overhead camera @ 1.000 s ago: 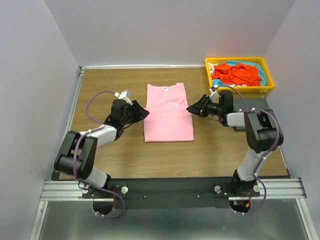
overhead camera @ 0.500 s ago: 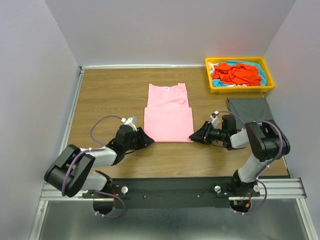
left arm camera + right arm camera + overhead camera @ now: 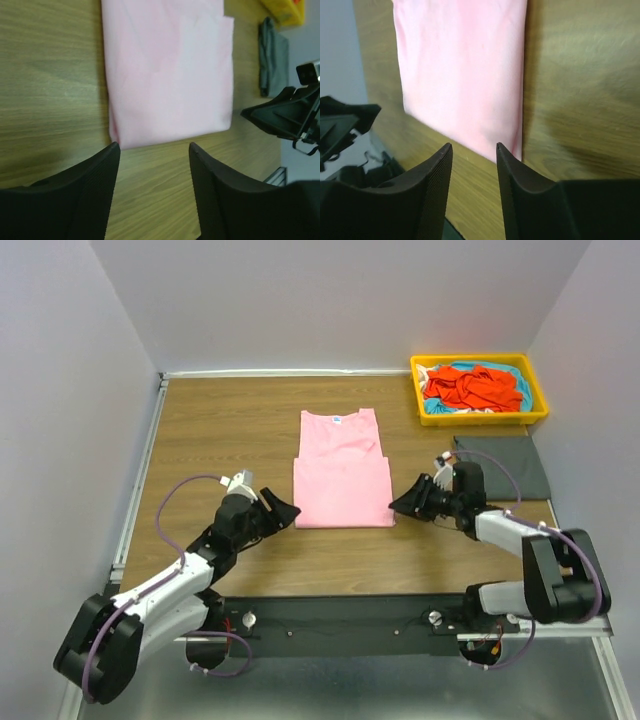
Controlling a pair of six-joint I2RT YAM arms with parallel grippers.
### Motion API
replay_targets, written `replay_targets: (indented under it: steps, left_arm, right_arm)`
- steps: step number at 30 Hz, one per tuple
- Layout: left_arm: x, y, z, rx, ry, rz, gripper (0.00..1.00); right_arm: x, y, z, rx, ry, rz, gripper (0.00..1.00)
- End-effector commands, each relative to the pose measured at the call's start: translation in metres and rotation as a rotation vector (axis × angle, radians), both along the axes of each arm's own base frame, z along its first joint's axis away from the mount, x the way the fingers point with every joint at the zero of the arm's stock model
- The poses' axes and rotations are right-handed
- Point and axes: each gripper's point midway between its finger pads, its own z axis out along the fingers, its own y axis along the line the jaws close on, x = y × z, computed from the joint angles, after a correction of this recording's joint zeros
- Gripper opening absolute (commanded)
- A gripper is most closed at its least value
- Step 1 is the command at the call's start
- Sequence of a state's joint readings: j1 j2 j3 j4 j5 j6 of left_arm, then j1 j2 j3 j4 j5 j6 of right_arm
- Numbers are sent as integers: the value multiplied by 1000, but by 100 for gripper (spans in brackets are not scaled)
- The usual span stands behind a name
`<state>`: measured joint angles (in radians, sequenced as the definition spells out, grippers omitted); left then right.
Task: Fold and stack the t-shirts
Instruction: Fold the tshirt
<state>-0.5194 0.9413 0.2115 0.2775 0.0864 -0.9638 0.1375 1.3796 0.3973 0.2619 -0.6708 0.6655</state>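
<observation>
L gripper (image 3: pixel 284 510) & R gripper (image 3: pixel 402 504): both jaws open, empty; pink shirt (image 3: pixel 342 476) lies folded between the 2, its near corners just ahead of each gap; grey shirt (image 3: pixel 503 462) behind R gripper.

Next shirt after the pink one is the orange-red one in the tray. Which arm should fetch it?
Probably right. The yellow tray with the orange-red shirt sits far right, beyond the right gripper; the left gripper is across the pink shirt.
</observation>
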Motion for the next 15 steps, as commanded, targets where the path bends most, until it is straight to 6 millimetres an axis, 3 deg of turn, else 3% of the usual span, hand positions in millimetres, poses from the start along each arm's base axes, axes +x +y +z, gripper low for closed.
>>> replay_targets:
  steps: [1, 2, 6, 7, 9, 12, 15]
  left_arm:
    - [9, 20, 9, 136, -7, 76, 72]
    - [6, 22, 4, 174, 17, 64, 75]
    - [7, 18, 3, 305, 37, 18, 77]
    - [13, 18, 12, 324, 21, 39, 77]
    - [10, 15, 9, 378, 40, 20, 77]
    - [18, 12, 23, 427, 25, 34, 77]
    - [17, 9, 18, 483, 48, 10, 77]
  right_arm:
    - [8, -30, 10, -240, -28, -97, 49]
    - [-1, -32, 6, -297, 13, -98, 50]
    - [-3, -50, 5, -554, 40, -158, 54]
    - [-2, -57, 4, -618, 41, -183, 54]
    - [-6, -51, 5, -674, 52, -155, 54]
    - [-7, -47, 3, -728, 66, -146, 54]
    - [-5, -38, -1, -745, 83, -116, 53]
